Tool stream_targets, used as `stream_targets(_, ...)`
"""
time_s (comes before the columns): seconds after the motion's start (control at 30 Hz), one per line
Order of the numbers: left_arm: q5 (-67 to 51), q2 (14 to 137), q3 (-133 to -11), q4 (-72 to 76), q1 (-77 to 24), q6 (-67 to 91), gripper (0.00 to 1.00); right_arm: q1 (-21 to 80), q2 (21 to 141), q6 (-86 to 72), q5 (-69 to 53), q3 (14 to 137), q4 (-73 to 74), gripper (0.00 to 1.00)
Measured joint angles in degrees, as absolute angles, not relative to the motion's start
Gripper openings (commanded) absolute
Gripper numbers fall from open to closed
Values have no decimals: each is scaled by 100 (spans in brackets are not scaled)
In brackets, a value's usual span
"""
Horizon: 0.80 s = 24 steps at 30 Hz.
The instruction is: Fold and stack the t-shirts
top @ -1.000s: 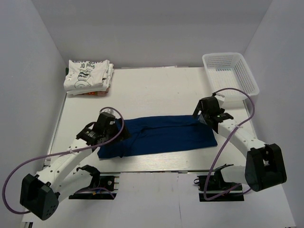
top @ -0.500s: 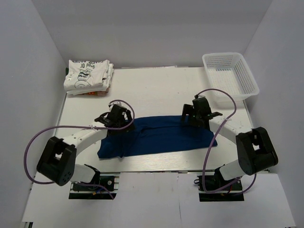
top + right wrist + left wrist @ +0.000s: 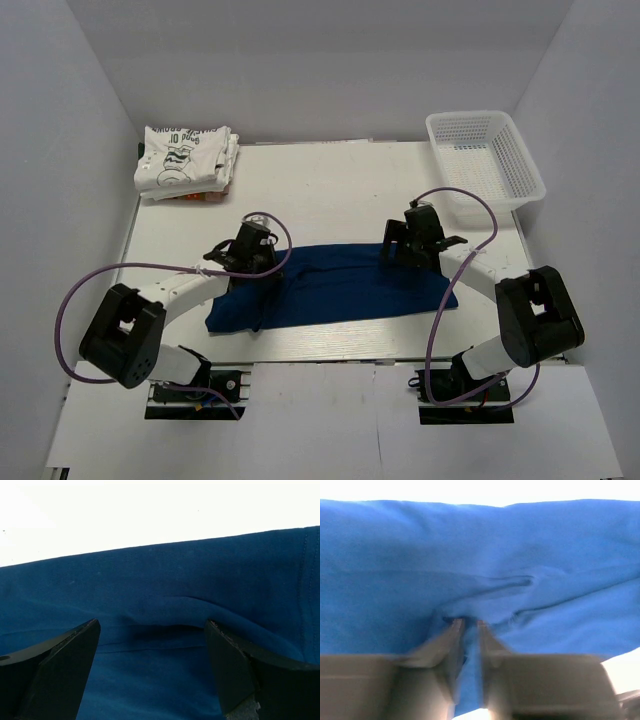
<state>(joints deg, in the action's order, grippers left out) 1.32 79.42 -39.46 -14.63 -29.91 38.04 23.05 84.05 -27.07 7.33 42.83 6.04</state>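
Observation:
A dark navy-blue t-shirt lies folded into a long band across the middle of the table. My left gripper sits at its far left edge. In the left wrist view the left gripper is shut on a raised pinch of the blue cloth. My right gripper rests at the band's far right edge. It stands open, its black fingers wide apart over a small wrinkle in the navy cloth. Folded white t-shirts with dark print are stacked at the back left.
A white plastic mesh basket stands at the back right corner. Grey walls close in the table on three sides. Purple cables loop off both arms.
My left arm swung in to the shirt's far left edge and its jaws closed on the cloth. My right arm moved left to the far right edge, then held still, open.

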Motion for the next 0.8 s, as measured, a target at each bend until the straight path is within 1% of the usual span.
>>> stream_targets(0.03,54,7876,-3933,-1448,-3020,3785,0,2298,8405,-2720,740,4283,607,90)
stream_targets(0.4,-443,7811,-3979,-1568,-3402,3699,0,2300,8405,-2810,781,4283,631,90)
stream_targets(0.43,-408,7819,-4036,-1712,-3454,3697,14,2300,8403,-2814,797,4276,631,90)
stream_targets(0.53,-91,7808,-4202,-2056,-3551,3693,32,2300,8361,-2812,862,4224,655,90)
stream_targets(0.57,86,7797,-4250,-2176,-3555,3719,43,2300,8353,-2812,884,4219,676,90)
stream_targets(0.6,298,7778,-4296,-2309,-3531,3763,49,2300,8348,-2812,891,4219,694,90)
stream_targets(0.63,587,7749,-4346,-2477,-3500,3854,61,2300,8337,-2812,904,4219,709,90)
stream_targets(0.73,1437,7662,-4431,-2871,-3426,4073,74,2300,8307,-2810,932,4219,714,90)
stream_targets(0.8,1831,7640,-4442,-3009,-3374,4180,74,2300,8287,-2808,963,4219,725,90)
